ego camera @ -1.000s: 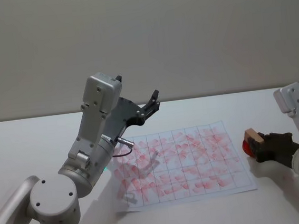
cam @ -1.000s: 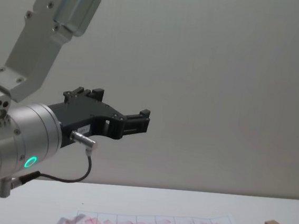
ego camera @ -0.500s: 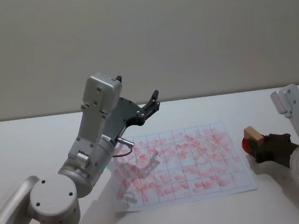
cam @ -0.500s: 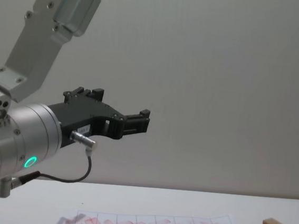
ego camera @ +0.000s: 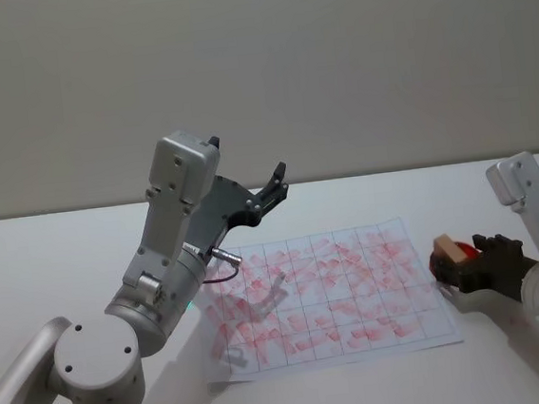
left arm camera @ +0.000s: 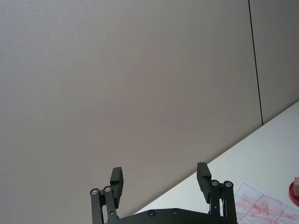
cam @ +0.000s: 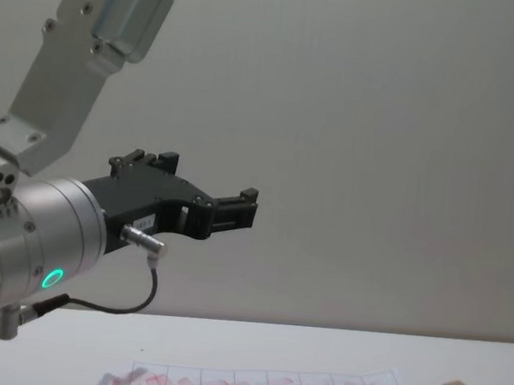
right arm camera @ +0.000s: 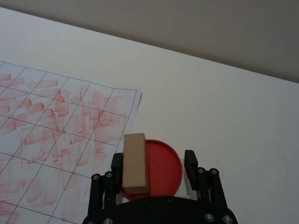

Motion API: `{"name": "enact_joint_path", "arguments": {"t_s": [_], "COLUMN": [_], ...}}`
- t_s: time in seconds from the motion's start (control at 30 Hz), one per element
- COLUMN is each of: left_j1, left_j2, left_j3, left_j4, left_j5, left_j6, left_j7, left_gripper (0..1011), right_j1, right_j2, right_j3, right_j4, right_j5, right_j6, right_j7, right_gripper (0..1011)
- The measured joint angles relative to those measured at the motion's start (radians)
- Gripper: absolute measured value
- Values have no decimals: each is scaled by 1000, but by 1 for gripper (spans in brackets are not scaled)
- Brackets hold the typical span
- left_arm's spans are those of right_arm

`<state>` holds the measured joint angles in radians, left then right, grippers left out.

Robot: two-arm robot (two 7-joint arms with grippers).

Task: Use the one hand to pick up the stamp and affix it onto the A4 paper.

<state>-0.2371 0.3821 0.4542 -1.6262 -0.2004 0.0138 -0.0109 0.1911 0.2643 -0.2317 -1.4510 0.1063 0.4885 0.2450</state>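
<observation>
fingers (right arm camera: 118, 164) wide, stamp (right arm camera: 135, 163) beside one

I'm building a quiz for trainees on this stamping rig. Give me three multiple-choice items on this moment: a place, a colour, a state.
1. Where is the stamp?
A) on the floor
B) on a shelf
C) between the right gripper's fingers, over the ink pad

2. The ink pad is:
A) red
B) blue
C) green

3. The left gripper is:
A) shut on the stamp
B) open, raised in the air
C) shut on a pen

Answers: 1C, the right wrist view shows it there; 2A, the pad is plainly red; 3B, its fingers stand apart with nothing between them.
</observation>
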Motion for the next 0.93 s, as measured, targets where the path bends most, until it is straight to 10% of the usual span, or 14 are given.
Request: {"name": "enact_joint_path", "arguments": {"t_s": [0.3, 0.93], "left_j1": [0, 0], "left_j2": [0, 0], "left_j3": [0, 0], "left_j4": [0, 0], "left_j5": [0, 0], "left_j6": [0, 0], "left_j7": [0, 0], "left_gripper": [1001, 1001], "right_j1": [2, 4], "right_j2": [-1, -1], "right_j3": [-1, -1], "right_j4": [4, 7], "right_j5": [-2, -3], "right_j6": [-1, -2], "right_j7": [1, 2], "right_gripper": [999, 1003]}}
